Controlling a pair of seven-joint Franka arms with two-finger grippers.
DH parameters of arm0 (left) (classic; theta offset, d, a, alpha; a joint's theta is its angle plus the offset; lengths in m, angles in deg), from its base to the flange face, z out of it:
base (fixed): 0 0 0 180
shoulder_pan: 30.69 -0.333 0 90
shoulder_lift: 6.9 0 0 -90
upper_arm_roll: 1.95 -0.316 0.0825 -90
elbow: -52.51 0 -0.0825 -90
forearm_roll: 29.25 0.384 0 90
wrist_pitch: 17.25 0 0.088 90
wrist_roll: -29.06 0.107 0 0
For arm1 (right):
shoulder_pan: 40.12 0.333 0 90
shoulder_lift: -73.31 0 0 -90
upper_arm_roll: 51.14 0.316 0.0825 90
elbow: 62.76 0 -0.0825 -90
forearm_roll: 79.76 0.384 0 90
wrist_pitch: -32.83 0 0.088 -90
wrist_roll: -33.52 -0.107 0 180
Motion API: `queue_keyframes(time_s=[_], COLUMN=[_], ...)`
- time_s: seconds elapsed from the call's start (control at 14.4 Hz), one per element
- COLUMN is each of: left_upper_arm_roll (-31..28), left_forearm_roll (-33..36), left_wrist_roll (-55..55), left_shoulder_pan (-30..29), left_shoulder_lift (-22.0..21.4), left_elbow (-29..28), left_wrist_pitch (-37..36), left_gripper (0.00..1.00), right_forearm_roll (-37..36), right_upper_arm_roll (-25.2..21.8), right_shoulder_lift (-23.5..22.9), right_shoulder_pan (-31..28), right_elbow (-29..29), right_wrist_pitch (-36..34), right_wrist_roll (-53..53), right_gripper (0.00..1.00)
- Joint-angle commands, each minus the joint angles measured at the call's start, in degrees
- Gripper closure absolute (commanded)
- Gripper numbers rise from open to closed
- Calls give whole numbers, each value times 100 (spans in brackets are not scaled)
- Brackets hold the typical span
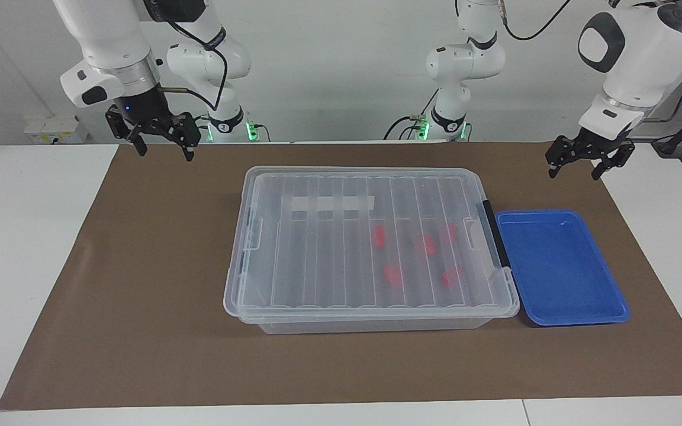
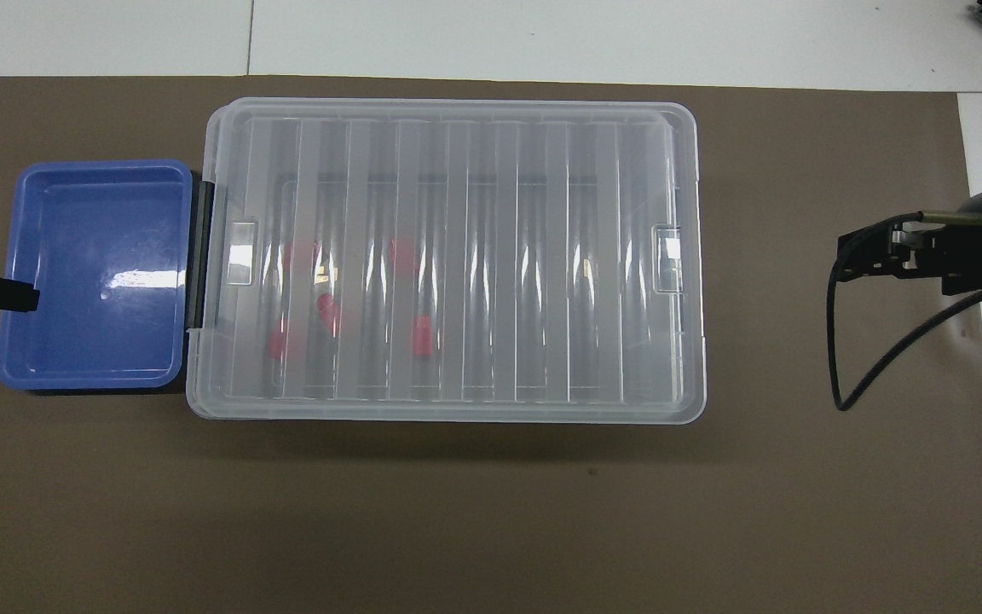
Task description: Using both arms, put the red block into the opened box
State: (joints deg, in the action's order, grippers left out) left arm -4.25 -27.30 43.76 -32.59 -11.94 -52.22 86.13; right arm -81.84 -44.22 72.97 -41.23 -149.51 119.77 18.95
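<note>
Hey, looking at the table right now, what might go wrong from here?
1. The lid sits flat on the box, so nothing can go in until it comes off; lifted from one end only, it may tilt or drag the box.
2. The blue tray touches the box's black-clip end, leaving the left gripper little room there.
3. The red blocks lie under the lid, out of reach.

The right gripper hangs open over the mat.

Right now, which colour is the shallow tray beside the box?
Blue; the tray shows best in the overhead view.
</note>
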Motion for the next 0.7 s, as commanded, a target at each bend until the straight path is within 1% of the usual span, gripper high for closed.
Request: queue_keyframes(time_s=[0.0, 0.14, 0.63], left_upper_arm_roll=[-16, -25, -25], left_forearm_roll=[-63, -63, -63], left_wrist_roll=[-64, -64, -55], left_shoulder_pan=[23, 14, -56], left_shoulder_lift=[-173, -173, -173], left_elbow=[-179, -179, -179], left_wrist_pitch=[50, 50, 41], left_gripper=[0, 0, 0], right_forearm_roll=[42, 50, 121], right_upper_arm_roll=[28, 28, 28], right_shoulder_lift=[209, 218, 227], right_shoulder_pan=[-29, -38, -38], right_elbow=[-307, -325, -334], right_wrist_pitch=[-2, 33, 25], right_wrist_roll=[84, 286, 235], right_gripper=[0, 0, 0])
